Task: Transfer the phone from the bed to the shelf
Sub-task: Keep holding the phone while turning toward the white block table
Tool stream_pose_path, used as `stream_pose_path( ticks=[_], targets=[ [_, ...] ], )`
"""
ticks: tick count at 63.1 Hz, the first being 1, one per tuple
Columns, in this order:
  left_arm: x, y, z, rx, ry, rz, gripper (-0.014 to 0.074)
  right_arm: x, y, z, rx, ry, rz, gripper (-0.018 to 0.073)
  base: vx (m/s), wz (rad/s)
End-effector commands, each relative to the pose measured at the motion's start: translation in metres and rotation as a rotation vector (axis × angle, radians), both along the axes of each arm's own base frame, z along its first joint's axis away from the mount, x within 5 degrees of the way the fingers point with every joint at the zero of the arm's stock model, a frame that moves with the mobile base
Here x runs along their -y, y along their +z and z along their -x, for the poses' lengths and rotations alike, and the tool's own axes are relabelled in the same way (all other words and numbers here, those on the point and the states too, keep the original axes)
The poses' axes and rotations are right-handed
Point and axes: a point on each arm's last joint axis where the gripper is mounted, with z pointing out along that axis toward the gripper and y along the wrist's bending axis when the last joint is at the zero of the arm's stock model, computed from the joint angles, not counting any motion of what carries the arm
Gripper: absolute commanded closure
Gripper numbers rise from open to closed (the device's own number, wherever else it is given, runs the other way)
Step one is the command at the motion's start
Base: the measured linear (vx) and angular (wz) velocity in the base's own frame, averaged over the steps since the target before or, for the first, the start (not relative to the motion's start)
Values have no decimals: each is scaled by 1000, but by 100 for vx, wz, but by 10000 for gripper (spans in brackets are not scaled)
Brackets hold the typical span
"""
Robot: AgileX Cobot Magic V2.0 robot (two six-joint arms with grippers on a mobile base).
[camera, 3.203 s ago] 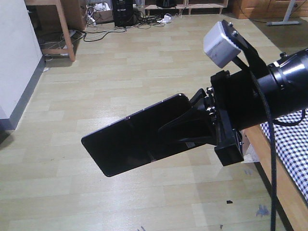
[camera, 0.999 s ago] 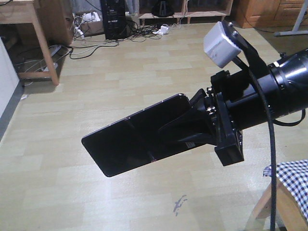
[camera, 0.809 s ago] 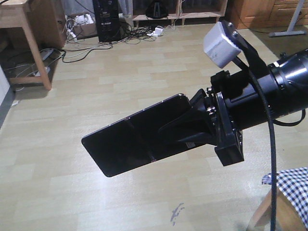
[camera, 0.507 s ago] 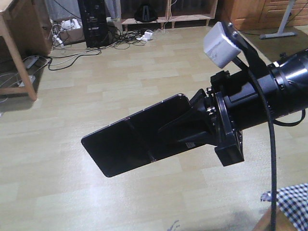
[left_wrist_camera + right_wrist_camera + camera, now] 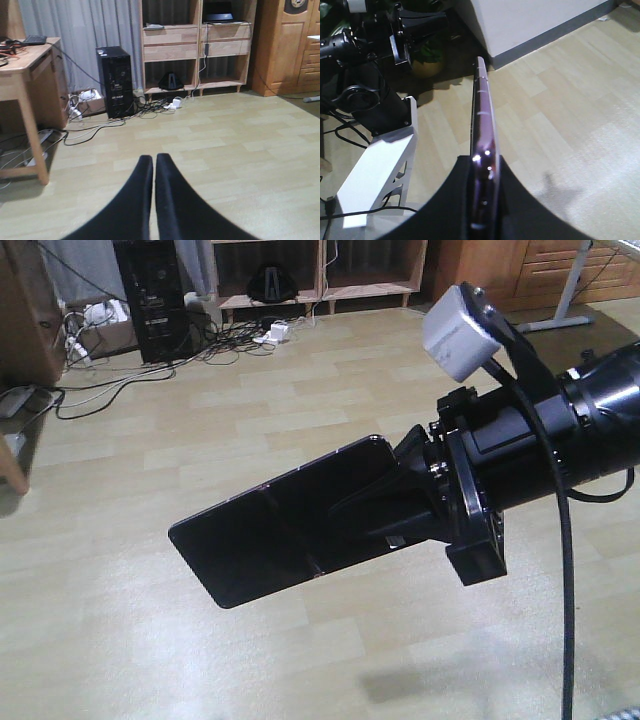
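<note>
My right gripper (image 5: 375, 505) is shut on one end of the phone (image 5: 270, 535), a glossy black slab held out in the air above the floor. In the right wrist view the phone (image 5: 481, 110) stands edge-on, its rose-gold rim clamped where the right gripper (image 5: 482, 162) closes. The shelf (image 5: 320, 265) of pale wood stands against the far wall; the left wrist view shows the shelf (image 5: 195, 45) with open compartments. My left gripper (image 5: 153, 159) is shut with nothing in it. The bed is out of view.
A black computer tower (image 5: 116, 80) and tangled cables (image 5: 95, 125) lie left of the shelf. A wooden desk (image 5: 25, 65) stands at the left, a brown cabinet (image 5: 285, 45) at the right. The robot's white frame (image 5: 375, 170) and a white wall (image 5: 530, 20) appear beside the phone.
The whole view has swung: the bed's corner has left the lower right, the desk has slid off to the left, and more of the shelf has come into view. The phone stays clamped as before.
</note>
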Motion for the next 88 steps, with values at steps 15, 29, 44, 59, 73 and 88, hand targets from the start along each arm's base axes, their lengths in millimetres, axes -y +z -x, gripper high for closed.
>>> stream_pose_path(
  ticks=[15,29,44,59,73,88],
  targets=[
    [0,15,1,108,-2,11,595,0,20,13,6,40,-84,561,38,-14],
    [0,15,1,108,-2,11,595,0,20,13,6,41,-84,561,39,-19],
    [0,15,1,108,-2,11,595,0,20,13,6,41,-84,561,39,-21],
    [0,15,1,108,-2,11,595,0,20,13,6,41,-84,561,39,-19],
    [0,15,1,108,-2,11,595,0,20,13,6,41,-84,561,41,-15],
    [0,15,1,108,-2,11,595,0,20,13,6,41,-84,561,43,-13]
  ],
)
